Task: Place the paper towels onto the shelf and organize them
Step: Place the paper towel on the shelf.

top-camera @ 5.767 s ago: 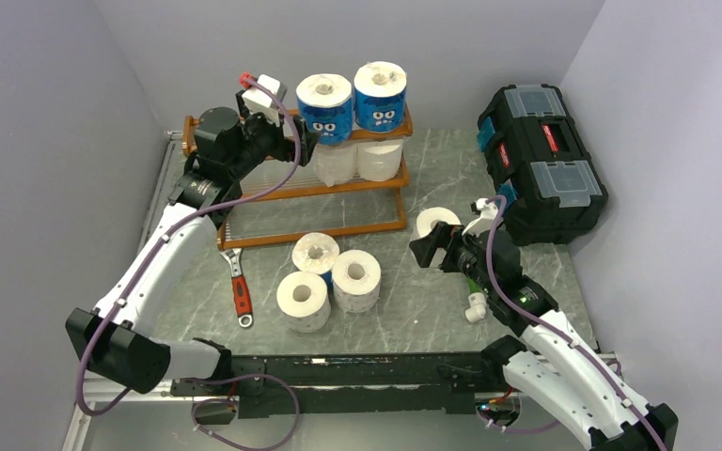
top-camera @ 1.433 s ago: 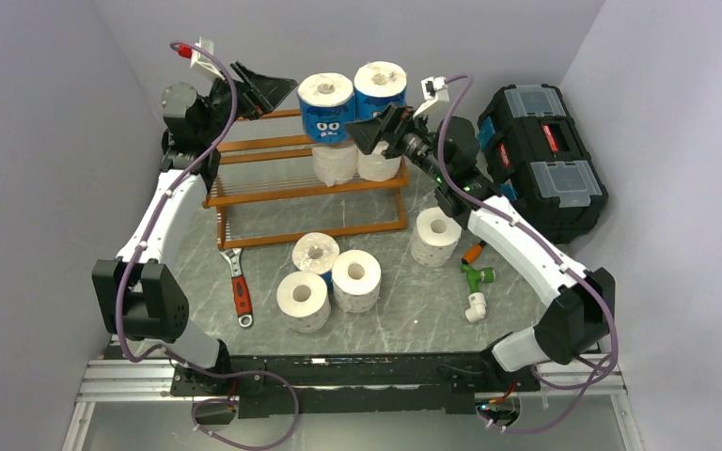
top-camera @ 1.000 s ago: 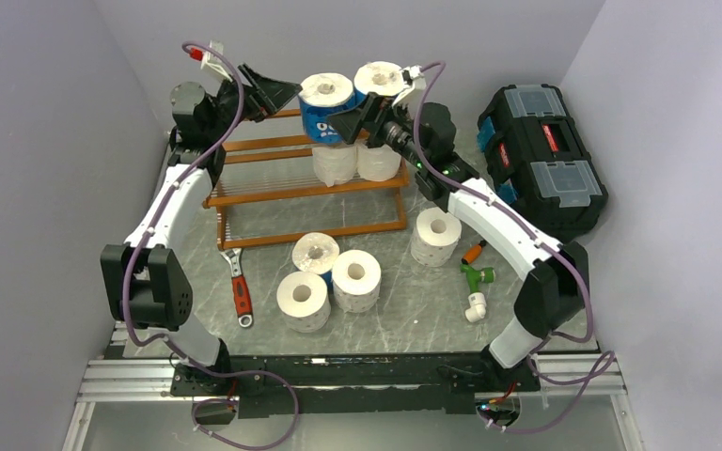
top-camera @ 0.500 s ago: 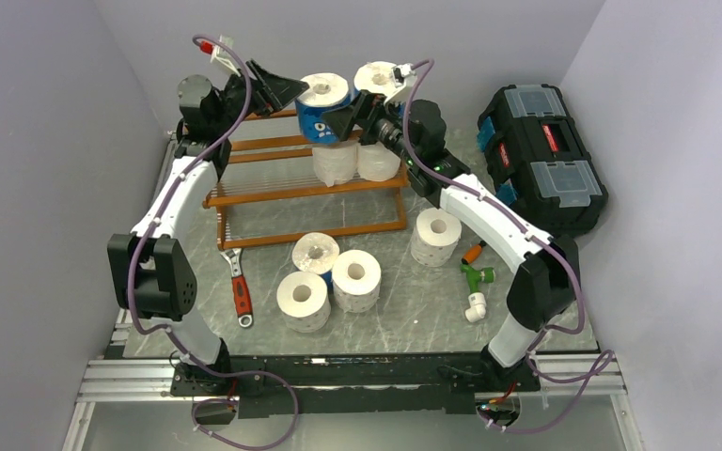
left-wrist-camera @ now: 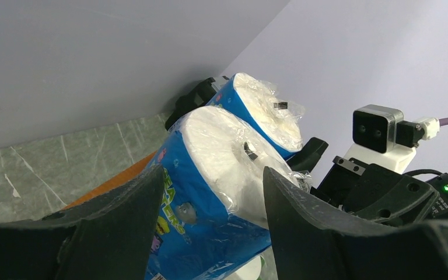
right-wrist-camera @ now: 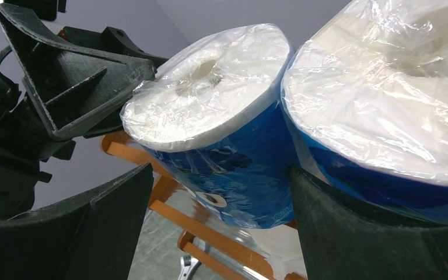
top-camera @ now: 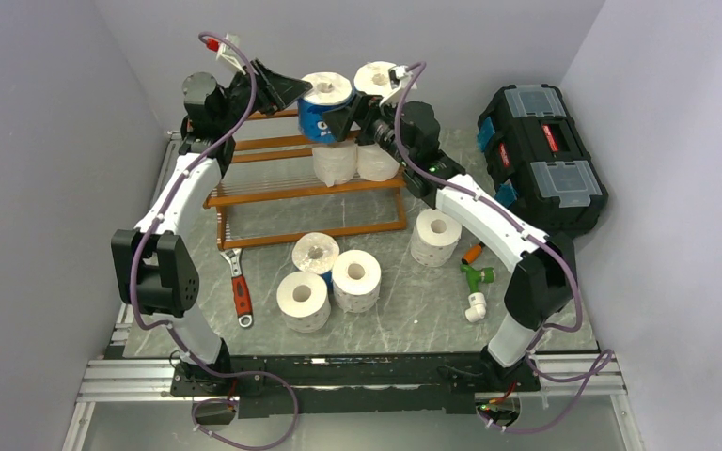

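both arms edging closer since earlier: left gripper (top-camera: 293, 91) narrowing, still part-open, tips at blue-wrapped roll (top-camera: 324, 105) on shelf (top-camera: 301, 192) top tier. right gripper (top-camera: 343, 118) still nearly wide but closing, straddling same roll fr. opp. side, prob. steadying/aligning it. 4 loose rolls (top-camera: 355, 272) waiting on table (top-camera: 404, 319).

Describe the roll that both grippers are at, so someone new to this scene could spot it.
Find the orange-brown shelf at the back of the table. On its top tier, it is the left blue roll in the overhead view, between the left gripper and the right gripper. The rolls below are white, and its blue twin stands to its right.
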{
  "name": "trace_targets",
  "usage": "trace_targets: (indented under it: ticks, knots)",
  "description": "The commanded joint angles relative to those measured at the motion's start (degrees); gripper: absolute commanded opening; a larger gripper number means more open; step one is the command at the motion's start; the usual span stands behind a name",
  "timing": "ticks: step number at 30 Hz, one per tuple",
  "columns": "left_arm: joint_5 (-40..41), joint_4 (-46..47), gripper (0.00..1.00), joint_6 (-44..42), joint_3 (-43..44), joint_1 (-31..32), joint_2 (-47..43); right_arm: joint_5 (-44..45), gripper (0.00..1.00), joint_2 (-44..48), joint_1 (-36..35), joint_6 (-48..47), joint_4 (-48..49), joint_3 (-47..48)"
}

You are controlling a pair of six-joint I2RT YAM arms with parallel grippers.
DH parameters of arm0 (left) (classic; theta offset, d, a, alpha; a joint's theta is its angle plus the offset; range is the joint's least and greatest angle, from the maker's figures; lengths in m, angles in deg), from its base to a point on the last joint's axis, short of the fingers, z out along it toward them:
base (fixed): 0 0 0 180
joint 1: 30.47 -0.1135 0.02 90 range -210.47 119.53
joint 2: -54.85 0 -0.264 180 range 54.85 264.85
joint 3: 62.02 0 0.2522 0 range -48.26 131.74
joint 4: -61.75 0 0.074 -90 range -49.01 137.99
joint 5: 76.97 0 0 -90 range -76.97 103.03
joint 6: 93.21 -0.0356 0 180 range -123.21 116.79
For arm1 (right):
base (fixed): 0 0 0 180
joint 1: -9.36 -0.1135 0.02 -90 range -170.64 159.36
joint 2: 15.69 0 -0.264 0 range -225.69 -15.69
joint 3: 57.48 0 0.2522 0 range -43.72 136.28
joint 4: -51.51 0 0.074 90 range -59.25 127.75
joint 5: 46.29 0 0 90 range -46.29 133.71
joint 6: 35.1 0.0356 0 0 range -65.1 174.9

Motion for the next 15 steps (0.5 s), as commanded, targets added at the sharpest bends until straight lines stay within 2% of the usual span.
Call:
trace_targets:
  ticks: [1,15]
  knots:
    - [-2.34,2.84,0.67,0.01,2.88,1.23,-0.09,1.79,0.87,-0.61,-1.71,-2.93,2.12,3.08]
    - [-2.91,7.64,0.67,1.24,4.38,1.23,1.78,5.08,0.84,-1.35,-3.90,-7.58,3.73,3.79]
